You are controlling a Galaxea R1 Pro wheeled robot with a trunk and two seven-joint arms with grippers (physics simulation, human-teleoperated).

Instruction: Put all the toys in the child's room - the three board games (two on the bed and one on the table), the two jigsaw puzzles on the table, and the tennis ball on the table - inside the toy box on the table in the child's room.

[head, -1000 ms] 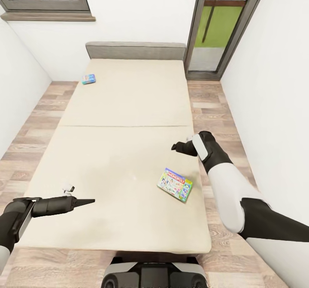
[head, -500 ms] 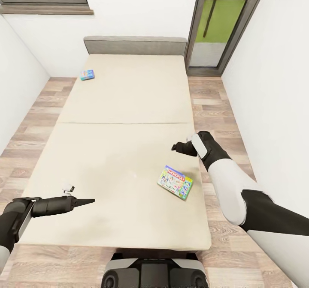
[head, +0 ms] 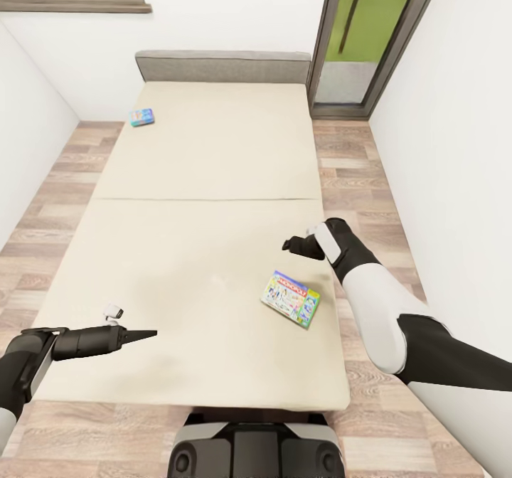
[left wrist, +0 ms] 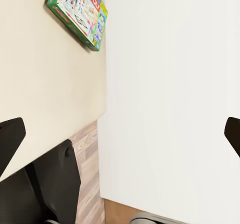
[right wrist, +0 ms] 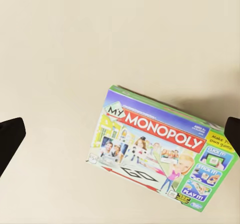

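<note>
Green-edged Monopoly board game [head: 290, 299] flat on bed [head: 178, 250] near its right edge, just below right end effector [head: 293, 245]; right end effector spread wide, empty, hovering; left end effector [head: 146, 335] likewise empty, apparently wide.

We note black wrists, a white right upper arm [head: 377, 314], slim black pointed left tool [head: 139, 335], and grey-black base [head: 252, 449].

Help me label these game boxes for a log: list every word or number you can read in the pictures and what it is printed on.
"MY MONOPOLY": lid of the green-edged board game on the bed.
"Make Your Own", "CLICK IT!", "STICK IT!", "PLAY IT!": the same lid's right-hand panel, small, partly guessed.
The blue board game near the headboard: print too small to read.
</note>
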